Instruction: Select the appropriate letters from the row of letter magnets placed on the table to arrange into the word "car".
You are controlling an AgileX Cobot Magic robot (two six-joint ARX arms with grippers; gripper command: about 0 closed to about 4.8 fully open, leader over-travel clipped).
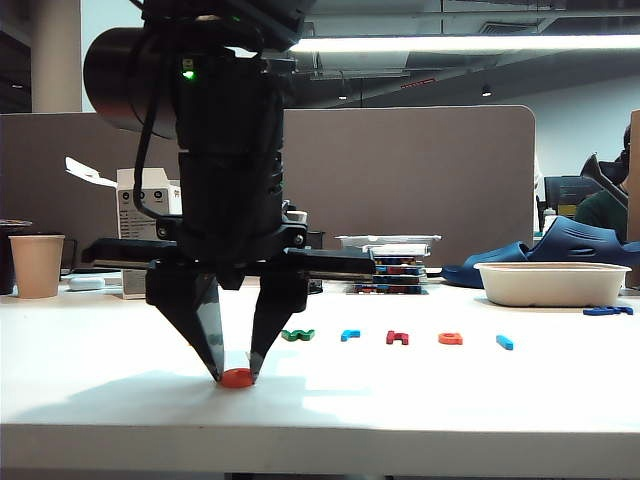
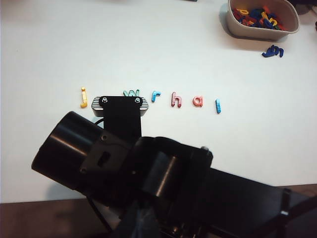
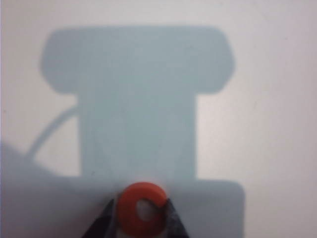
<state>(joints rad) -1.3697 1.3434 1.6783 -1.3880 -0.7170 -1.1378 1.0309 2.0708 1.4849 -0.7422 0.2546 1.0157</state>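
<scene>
While its body hides the row's start, the right gripper [image 1: 237,377] pinches the orange rounded plastic "c" [image 3: 142,208] near the white table's [image 1: 420,400] front edge; left gripper unseen.

Only thing we can read here is the letter magnets themselves, lying on the table [image 2: 44,44]. Taking the dark red "h" [image 2: 176,99] as the marker: light blue "r" [image 2: 156,96], green "w" [image 2: 132,92] and yellow "j" [image 2: 83,96] run off one side, orange "a" [image 2: 197,101] and light blue "l" [image 2: 218,105] off the other. The orange "c" [image 3: 143,209] sits out of the row, nearer the table's front edge than the "h". Print on the white box [image 1: 150,195] behind the right arm is too small for us.
</scene>
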